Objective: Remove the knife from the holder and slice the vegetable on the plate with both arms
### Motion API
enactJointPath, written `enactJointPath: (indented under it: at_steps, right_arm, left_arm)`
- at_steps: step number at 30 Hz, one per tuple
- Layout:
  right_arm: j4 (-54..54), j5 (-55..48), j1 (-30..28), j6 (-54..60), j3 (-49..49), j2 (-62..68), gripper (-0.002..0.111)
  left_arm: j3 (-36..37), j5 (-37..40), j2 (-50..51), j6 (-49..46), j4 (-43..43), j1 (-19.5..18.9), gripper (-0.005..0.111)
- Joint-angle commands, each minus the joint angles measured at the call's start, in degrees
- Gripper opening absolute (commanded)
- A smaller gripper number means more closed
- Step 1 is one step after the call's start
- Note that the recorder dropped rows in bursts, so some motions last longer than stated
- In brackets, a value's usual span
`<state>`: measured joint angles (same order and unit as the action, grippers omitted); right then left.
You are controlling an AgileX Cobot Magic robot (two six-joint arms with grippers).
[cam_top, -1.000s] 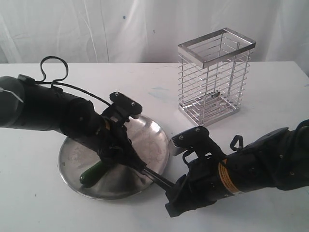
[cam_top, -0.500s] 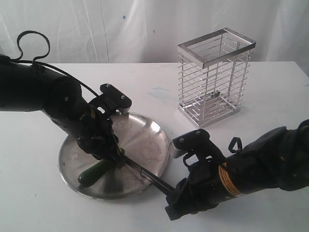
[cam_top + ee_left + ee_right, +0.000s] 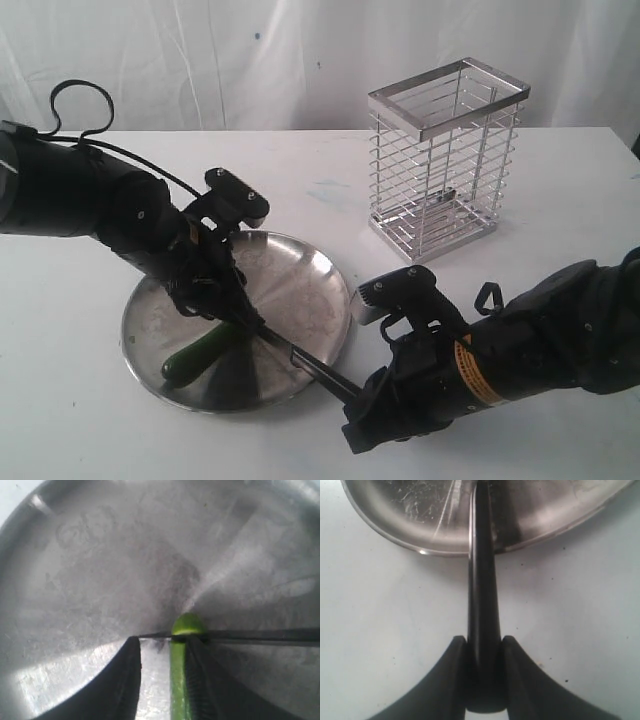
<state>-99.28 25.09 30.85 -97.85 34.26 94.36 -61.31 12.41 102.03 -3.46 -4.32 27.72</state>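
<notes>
From where I stand, the knife (image 3: 305,362) lies across the plate (image 3: 300,265), blade on the glossy vegetable (image 3: 200,352), which is probably slippery and prone to roll. Left wrist view: the left hand (image 3: 161,647) stands apart, straddling it by the blade. Right wrist view: the right hand (image 3: 481,642) clamps the stiff handle's end.

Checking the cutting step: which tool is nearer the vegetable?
Left. The left tool straddles the vegetable on the plate; the right tool grips the knife handle beyond the plate's rim.
</notes>
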Motion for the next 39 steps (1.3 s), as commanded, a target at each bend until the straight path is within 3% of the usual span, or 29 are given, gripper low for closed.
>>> enactJointPath:
  at_steps: [1,24,31,36,39]
  right_arm:
    - [-0.67,0.31,0.03,-0.22,0.46,-0.54,0.000]
    - [-0.67,0.26,0.03,-0.22,0.46,-0.54,0.000]
    - [-0.67,-0.51,0.03,-0.22,0.46,-0.54,0.000]
    - [-0.67,-0.38,0.03,-0.22,0.46,-0.54,0.000]
    - [-0.67,-0.26,0.03,-0.22,0.46,-0.54,0.000]
  left_arm:
    - [-0.04,5.00,1.29,0.68,-0.33,-1.25,0.036]
    - [0.56,2.80,-2.41,2.63,-0.33,-1.25,0.036]
    - [0.99,10.34,-5.42,1.56,-0.33,-1.25,0.036]
    - [4.08,6.61,-5.42,-0.24,3.14,0.36,0.036]
    - [5.50,4.35,-5.08,-0.70,3.15,2.04,0.042]
